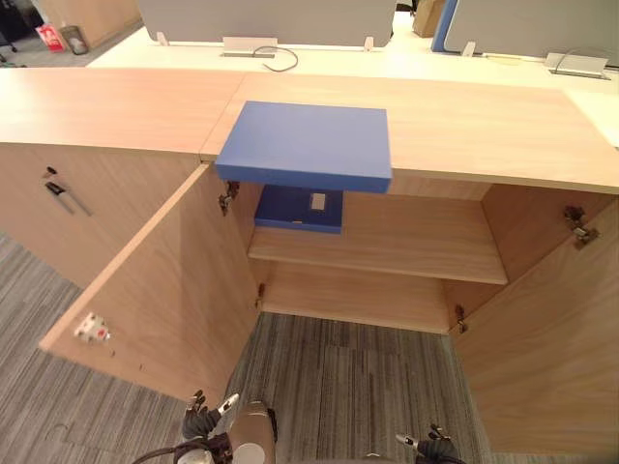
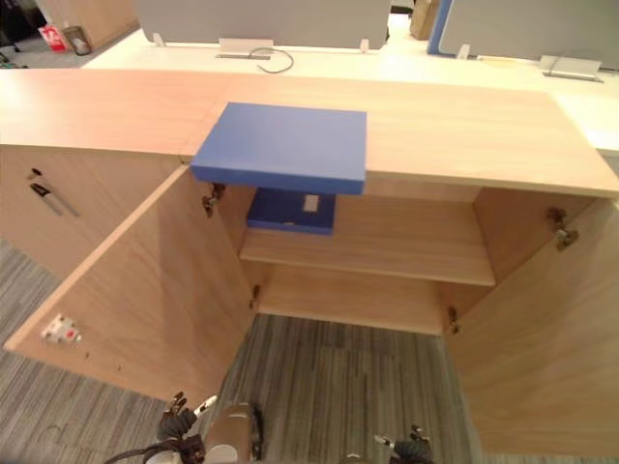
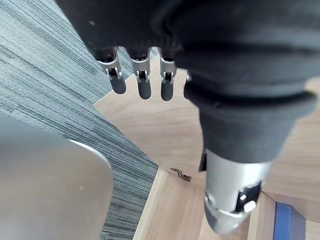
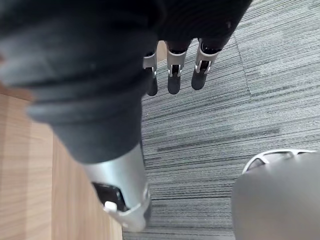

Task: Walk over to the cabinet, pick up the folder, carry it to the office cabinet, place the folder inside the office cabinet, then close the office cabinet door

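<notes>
Two hands hang low in front of the cabinet (image 1: 455,121), and both hold nothing. My left hand (image 3: 144,85) has its fingers straight and a little apart. My right hand (image 4: 174,80) is the same, with loose fingers over the grey carpet (image 4: 215,135) in front of the cabinet.

Both of the cabinet's doors stand wide open, the left door (image 1: 164,280) and the right door (image 1: 551,329). The blue folder (image 1: 305,145) lies flat on the cabinet's top. Its near edge sticks out past the cabinet's front edge. Just under it, on the cabinet's upper shelf (image 1: 416,242), sits a second blue thing (image 1: 295,208) with a small pale label.

I think the walk is done, because I stand right at the cabinet. If the folder on top is mine to move, then I have yet to pick it up, put it inside and shut the doors. If the blue thing on the shelf is the folder already put in, only the shutting is left. I cannot tell which. Either way, no door is shut.

The folder on top hides the back part of the blue thing on the shelf, so I cannot say what it is. From the head cameras my hands are cut off at the bottom edge.
</notes>
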`<state>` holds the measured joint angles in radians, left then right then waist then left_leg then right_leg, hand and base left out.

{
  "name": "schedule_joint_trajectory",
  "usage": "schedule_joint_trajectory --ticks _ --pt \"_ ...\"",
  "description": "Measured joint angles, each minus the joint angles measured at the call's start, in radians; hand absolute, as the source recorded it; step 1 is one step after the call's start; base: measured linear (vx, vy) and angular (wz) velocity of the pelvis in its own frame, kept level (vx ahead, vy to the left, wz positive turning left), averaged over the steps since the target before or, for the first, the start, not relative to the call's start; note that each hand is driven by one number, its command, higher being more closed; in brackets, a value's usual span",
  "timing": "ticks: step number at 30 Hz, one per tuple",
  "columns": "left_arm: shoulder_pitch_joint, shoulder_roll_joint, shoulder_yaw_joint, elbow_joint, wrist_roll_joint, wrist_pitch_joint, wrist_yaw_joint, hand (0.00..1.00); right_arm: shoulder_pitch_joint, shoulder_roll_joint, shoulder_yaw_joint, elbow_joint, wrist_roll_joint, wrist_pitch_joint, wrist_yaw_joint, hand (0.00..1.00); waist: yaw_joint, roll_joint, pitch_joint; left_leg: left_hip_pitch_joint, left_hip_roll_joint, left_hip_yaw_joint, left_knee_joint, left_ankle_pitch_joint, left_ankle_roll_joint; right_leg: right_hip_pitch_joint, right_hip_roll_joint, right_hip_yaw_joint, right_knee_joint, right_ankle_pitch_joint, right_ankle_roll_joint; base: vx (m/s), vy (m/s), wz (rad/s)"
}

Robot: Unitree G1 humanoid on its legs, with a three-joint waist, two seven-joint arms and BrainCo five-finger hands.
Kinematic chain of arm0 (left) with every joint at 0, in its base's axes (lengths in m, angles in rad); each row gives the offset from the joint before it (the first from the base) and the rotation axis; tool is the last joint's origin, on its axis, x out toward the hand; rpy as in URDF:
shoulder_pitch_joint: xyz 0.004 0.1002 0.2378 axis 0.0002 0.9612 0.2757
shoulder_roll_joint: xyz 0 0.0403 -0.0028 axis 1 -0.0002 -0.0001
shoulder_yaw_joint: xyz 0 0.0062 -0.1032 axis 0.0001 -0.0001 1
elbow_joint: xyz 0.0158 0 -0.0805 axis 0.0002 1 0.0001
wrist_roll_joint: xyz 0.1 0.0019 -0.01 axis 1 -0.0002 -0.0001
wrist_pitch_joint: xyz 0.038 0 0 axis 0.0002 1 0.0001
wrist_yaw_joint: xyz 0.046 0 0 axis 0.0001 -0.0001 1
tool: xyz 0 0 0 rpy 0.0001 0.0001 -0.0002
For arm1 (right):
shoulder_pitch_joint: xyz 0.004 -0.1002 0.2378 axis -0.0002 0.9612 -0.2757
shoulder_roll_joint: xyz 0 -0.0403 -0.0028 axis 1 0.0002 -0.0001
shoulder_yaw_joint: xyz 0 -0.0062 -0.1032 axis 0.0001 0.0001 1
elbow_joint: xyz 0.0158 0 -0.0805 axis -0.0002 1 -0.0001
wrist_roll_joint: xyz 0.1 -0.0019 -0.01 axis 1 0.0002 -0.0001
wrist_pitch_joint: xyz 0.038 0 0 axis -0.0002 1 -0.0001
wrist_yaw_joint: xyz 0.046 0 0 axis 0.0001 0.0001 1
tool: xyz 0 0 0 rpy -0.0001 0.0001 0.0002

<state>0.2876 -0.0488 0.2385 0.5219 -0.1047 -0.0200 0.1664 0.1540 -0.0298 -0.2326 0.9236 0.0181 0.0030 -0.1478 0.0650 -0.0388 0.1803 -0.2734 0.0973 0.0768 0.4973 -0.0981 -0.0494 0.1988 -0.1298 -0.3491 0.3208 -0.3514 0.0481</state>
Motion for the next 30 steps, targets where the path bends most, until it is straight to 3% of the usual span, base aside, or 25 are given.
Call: schedule_joint_trajectory --ticks 1,4,5,6,8,11,13,16,17,18,19,21,25,30 --pt "0.0 0.001 0.014 -0.004 -0.001 -0.008 0.002 0.0 0.005 0.04 0.001 -0.008 0.0 -0.001 0.0 0.0 0.011 -0.036 -0.023 0.035 -0.04 0.039 -0.048 -0.01 0.021 -0.004 -0.056 0.002 -0.003 0.036 0.049 0.37 0.28 -0.23" --pt "0.002 -0.002 0.009 -0.001 -0.001 -0.007 0.002 0.0 0.003 0.066 0.023 -0.025 -0.005 -0.001 0.013 0.0 0.029 -0.039 -0.032 0.097 -0.076 0.095 -0.086 -0.03 0.052 -0.006 -0.122 0.007 0.042 0.073 0.067 0.29 0.266 -0.4" --pt "0.009 -0.002 0.004 -0.002 -0.001 -0.007 0.002 0.0 0.001 0.068 0.023 -0.034 -0.023 0.0 0.026 0.0 0.038 -0.032 -0.037 0.162 -0.105 0.134 -0.145 -0.038 0.065 -0.049 -0.174 0.039 0.175 0.094 0.057 0.24 0.283 -0.61" --pt "0.012 -0.003 0.002 -0.002 -0.001 -0.007 0.002 0.0 0.0 0.066 0.022 -0.039 -0.037 0.002 0.028 0.0 0.037 -0.029 -0.039 0.185 -0.114 0.141 -0.164 -0.042 0.071 -0.083 -0.196 0.055 0.249 0.109 0.052 0.19 0.25 -0.46" --pt "0.012 -0.003 -0.006 -0.002 0.003 -0.006 0.001 0.0 0.007 0.056 0.021 -0.052 -0.044 0.002 0.03 0.0 0.02 -0.016 -0.04 0.244 -0.127 0.143 -0.208 -0.048 0.082 -0.186 -0.255 0.089 0.465 0.165 0.003 0.17 0.2 -0.09" --pt "0.013 -0.002 -0.034 0.004 0.023 -0.006 0.0 0.0 0.01 0.053 0.02 -0.065 -0.042 -0.004 0.03 0.0 0.011 -0.015 -0.041 0.288 -0.117 0.133 -0.25 -0.049 0.081 -0.275 -0.285 0.08 0.521 0.161 0.009 0.1 0.084 0.06" --pt "0.012 0.001 -0.038 0.019 0.028 -0.007 -0.001 0.0 0.009 0.053 0.019 -0.065 -0.042 -0.006 0.032 0.0 -0.003 -0.011 -0.043 0.301 -0.105 0.115 -0.25 -0.051 0.077 -0.288 -0.284 0.079 0.437 0.148 0.028 0.11 -0.049 0.27" --pt "0.014 0.013 -0.052 0.041 0.027 -0.007 -0.001 0.0 0.006 0.051 0.018 -0.061 -0.045 -0.006 0.038 0.0 -0.012 -0.006 -0.048 0.312 -0.07 0.089 -0.24 -0.054 0.037 -0.282 -0.244 0.081 0.189 0.158 0.029 0.14 -0.241 0.2" --pt "0.011 0.021 -0.055 0.044 0.025 -0.009 -0.001 0.0 0.005 0.054 0.021 -0.055 -0.045 -0.005 0.038 0.0 -0.012 -0.019 -0.048 0.31 -0.064 0.086 -0.229 -0.061 0.013 -0.281 -0.231 0.081 0.093 0.237 0.02 0.08 -0.269 0.02" --pt "0.006 0.023 -0.054 0.053 0.025 -0.01 0.0 0.0 0.003 0.054 0.019 -0.052 -0.043 -0.006 0.038 0.0 -0.014 -0.023 -0.05 0.311 -0.058 0.081 -0.223 -0.068 0.0 -0.279 -0.226 0.085 0.088 0.225 0.071 0.08 -0.364 -0.09" --pt "0.005 0.01 -0.051 0.072 0.023 -0.009 0.0 0.0 -0.004 0.037 0.022 -0.04 -0.045 -0.005 0.038 0.0 -0.015 0.003 -0.058 0.31 -0.022 0.076 -0.211 -0.078 -0.017 -0.266 -0.195 0.08 0.087 0.215 0.073 0.05 -0.34 -0.14" --pt "0.009 -0.002 -0.068 0.082 0.016 -0.01 -0.001 0.0 -0.008 0.019 0.026 -0.036 -0.045 -0.004 0.038 0.0 -0.02 0.028 -0.066 0.317 0.016 0.07 -0.219 -0.075 -0.045 -0.263 -0.16 0.064 0.097 0.188 0.065 0.03 -0.294 -0.05" --pt "0.007 -0.003 -0.056 0.096 -0.004 -0.015 0.001 0.0 -0.04 0.014 0.049 -0.004 -0.049 0.007 0.037 0.0 -0.019 0.026 -0.068 0.327 0.063 0.014 -0.268 -0.052 -0.086 -0.245 -0.115 -0.005 0.116 0.136 0.042 0.0 -0.243 0.33" --pt "0.001 -0.002 -0.045 0.108 -0.051 -0.018 0.002 0.0 -0.056 0.01 0.052 0.031 -0.04 0.012 0.031 0.0 -0.014 0.022 -0.075 0.307 0.101 -0.055 -0.265 -0.038 -0.111 -0.209 -0.082 -0.083 0.116 0.095 0.022 0.07 -0.135 0.44"
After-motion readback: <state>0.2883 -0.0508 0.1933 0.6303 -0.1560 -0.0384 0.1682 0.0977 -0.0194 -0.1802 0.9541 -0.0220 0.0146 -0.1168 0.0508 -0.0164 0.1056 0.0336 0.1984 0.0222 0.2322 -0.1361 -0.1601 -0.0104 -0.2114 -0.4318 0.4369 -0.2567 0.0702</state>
